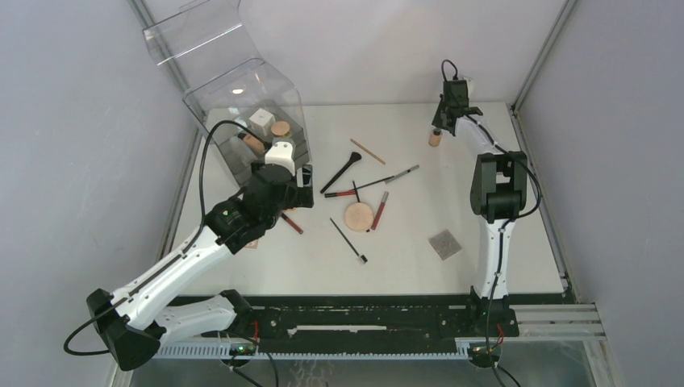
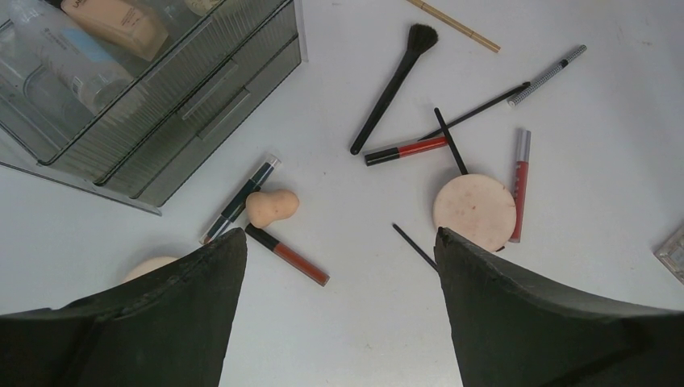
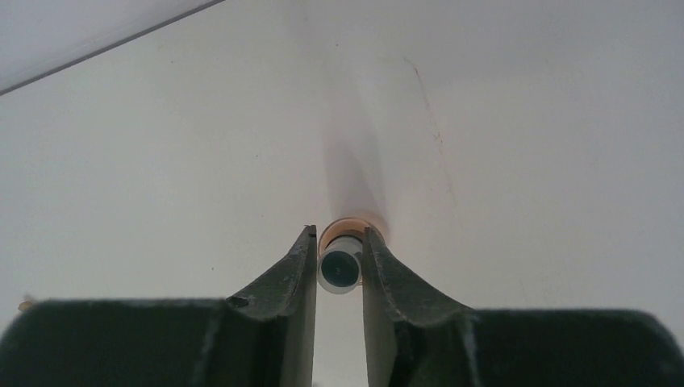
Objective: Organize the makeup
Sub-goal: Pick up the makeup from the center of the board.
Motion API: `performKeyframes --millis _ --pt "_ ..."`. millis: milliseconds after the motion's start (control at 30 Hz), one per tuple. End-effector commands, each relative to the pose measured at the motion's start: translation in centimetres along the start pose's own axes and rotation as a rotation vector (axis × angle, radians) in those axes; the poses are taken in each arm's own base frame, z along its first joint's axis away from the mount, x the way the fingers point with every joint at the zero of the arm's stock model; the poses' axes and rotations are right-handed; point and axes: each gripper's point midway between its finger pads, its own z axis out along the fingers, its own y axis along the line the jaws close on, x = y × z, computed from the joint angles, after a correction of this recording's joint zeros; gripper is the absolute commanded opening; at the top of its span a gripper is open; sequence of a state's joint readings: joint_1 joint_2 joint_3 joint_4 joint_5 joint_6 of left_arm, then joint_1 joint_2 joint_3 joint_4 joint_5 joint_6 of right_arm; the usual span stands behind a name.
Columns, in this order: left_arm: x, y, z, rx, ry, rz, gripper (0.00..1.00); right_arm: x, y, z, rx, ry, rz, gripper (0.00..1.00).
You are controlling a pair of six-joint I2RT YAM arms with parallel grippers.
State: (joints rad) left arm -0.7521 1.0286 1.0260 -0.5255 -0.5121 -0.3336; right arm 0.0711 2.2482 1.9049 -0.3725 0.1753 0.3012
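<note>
The right fingers are clamped on the cap end of a small beige bottle. It stands upright at the far right of the surface, its long axis vertical, cap up toward the wrist. The left fingers are wide apart and grip nothing. They hang over the left of the scatter: a peach sponge beside a lip tube, a round compact, and a black brush lying slantwise, bristles far. The surface is white. A clear box sits in its far-left corner, with grey walls around.
</note>
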Motion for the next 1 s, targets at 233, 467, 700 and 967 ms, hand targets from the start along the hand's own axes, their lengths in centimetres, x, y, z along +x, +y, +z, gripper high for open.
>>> performKeyframes --millis 233,467,700,967 --pt "0.6 -0.3 0.2 0.020 -0.006 -0.032 0.90 -1.0 0.2 -0.6 -0.026 -0.014 0.015 0.40" --pt "0.6 -0.4 0.2 0.026 -0.007 -0.039 0.90 -0.8 0.2 -0.5 -0.004 -0.004 -0.021 0.44" --pt "0.8 -0.2 -0.2 0.037 -0.016 -0.055 0.90 -0.1 0.5 -0.3 -0.011 0.034 -0.025 0.36" --pt "1.4 -1.2 0.1 0.083 0.035 0.004 0.91 -0.9 1.7 -2.0 -0.096 0.044 0.006 0.00"
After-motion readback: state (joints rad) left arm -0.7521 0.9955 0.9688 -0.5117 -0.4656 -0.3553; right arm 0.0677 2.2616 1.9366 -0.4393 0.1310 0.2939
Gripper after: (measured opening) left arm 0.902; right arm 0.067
